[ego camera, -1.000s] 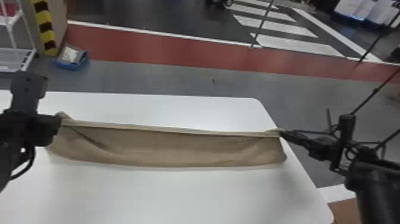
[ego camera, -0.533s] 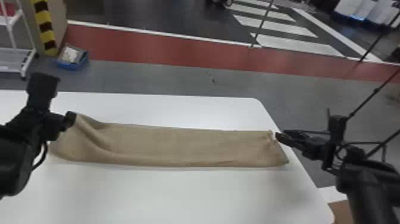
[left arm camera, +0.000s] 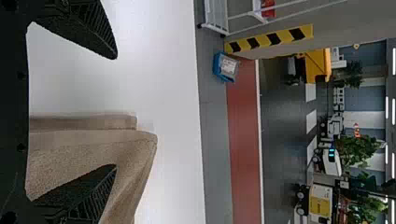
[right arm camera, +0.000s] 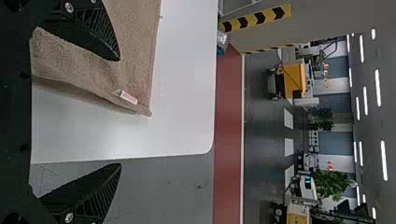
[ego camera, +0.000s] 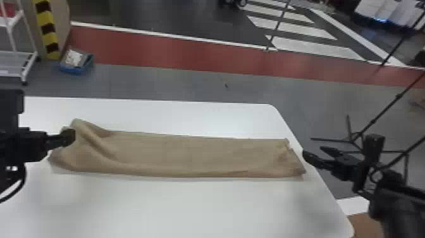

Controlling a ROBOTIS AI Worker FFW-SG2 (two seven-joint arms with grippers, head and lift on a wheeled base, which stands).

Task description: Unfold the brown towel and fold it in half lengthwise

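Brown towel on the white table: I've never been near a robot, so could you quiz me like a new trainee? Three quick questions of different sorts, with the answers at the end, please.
1. Multiple choice: how does the brown towel lie on the white table?
a) rolled into a tight tube
b) as a long, narrow strip
c) crumpled into a ball

2. True or false: the fingers of the right gripper stand apart.

3. Fill in the blank: in the right wrist view, a small white tag shows near a ______ of the towel.

Key: 1. b; 2. true; 3. corner
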